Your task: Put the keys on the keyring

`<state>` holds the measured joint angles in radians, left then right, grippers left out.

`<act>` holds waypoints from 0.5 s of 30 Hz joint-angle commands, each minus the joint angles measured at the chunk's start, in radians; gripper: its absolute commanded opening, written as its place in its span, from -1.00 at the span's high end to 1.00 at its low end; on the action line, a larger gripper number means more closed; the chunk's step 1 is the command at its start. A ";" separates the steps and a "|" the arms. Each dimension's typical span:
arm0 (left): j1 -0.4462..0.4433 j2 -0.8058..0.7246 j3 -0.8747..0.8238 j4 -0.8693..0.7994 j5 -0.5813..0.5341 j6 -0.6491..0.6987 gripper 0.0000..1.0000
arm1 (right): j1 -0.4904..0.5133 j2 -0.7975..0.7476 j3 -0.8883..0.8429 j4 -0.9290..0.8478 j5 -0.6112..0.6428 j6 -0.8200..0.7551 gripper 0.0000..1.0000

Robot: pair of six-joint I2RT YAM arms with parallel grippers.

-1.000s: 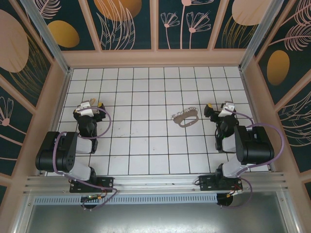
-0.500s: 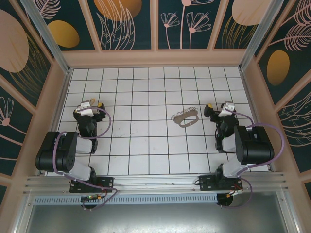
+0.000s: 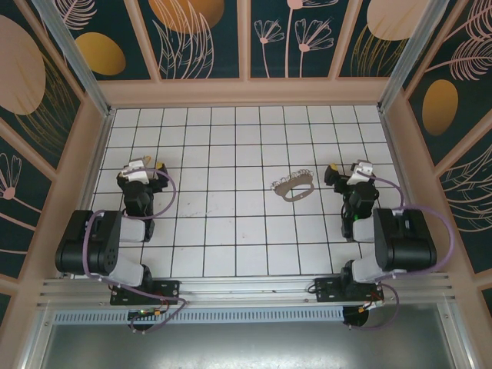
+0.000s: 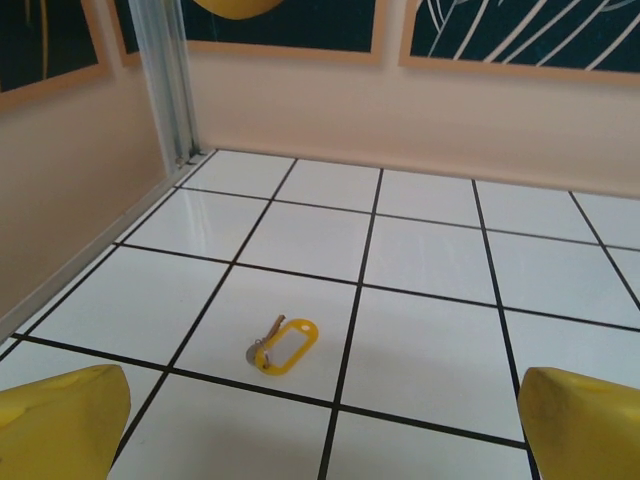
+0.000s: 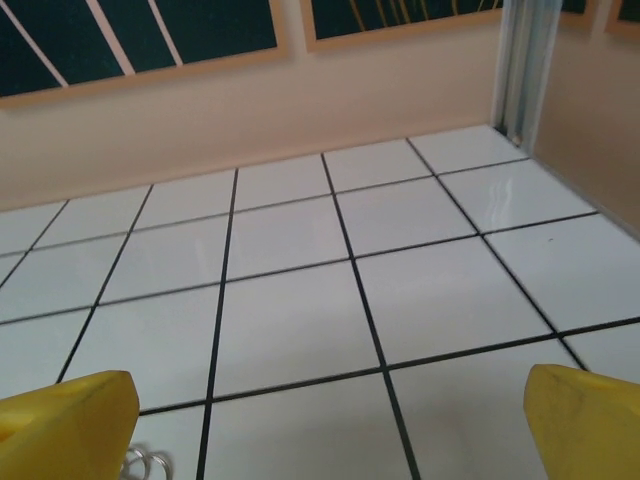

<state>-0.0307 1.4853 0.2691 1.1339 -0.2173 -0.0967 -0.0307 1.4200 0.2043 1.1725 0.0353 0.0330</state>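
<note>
While both arms sit folded at the near edge of the white tiled floor (image 3: pixel 231 238), the left gripper (image 3: pixel 143 166) and the right gripper (image 3: pixel 347 169) hang low over the tiles, well apart, each toward its own side wall. From overhead the spread of their fingers is hard to read, but the wrist cameras settle it. In the left wrist view the yellow fingertips (image 4: pixel 62 425) sit at the two bottom corners, gaping wide with nothing between them, and the right wrist view shows the same gape. Just ahead of the left gripper, a yellow oval tag (image 4: pixel 286 346) on a small metal ring lies flat on a tile. Small silvery rings (image 5: pixel 148 465) peek in at the right wrist view's bottom edge. Farther out, seen from overhead, the keyring (image 3: pixel 300 192) lies right of centre, nearer the right gripper. The small rings fringe its far side; whether they are threaded on cannot be told.
</note>
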 commanded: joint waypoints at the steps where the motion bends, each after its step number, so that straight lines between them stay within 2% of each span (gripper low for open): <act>1: 0.006 -0.078 0.136 -0.265 0.003 -0.003 -0.98 | 0.010 -0.188 0.039 -0.125 0.054 0.016 -0.98; 4: 0.005 -0.128 0.225 -0.457 0.055 -0.078 -0.98 | 0.045 -0.285 0.117 -0.322 0.089 0.024 -0.98; 9: -0.019 -0.101 0.521 -0.958 0.149 -0.293 -0.98 | 0.118 -0.307 0.233 -0.562 0.119 0.083 -0.98; 12: -0.023 -0.071 0.605 -1.063 0.280 -0.330 -0.98 | 0.148 -0.297 0.267 -0.620 0.077 0.099 -0.98; 15: -0.023 -0.071 0.632 -1.068 0.279 -0.350 -0.98 | 0.152 -0.271 0.316 -0.692 0.006 0.142 -0.98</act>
<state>-0.0513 1.3949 0.8761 0.2447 -0.0044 -0.3706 0.1154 1.1286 0.4618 0.6132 0.0898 0.1154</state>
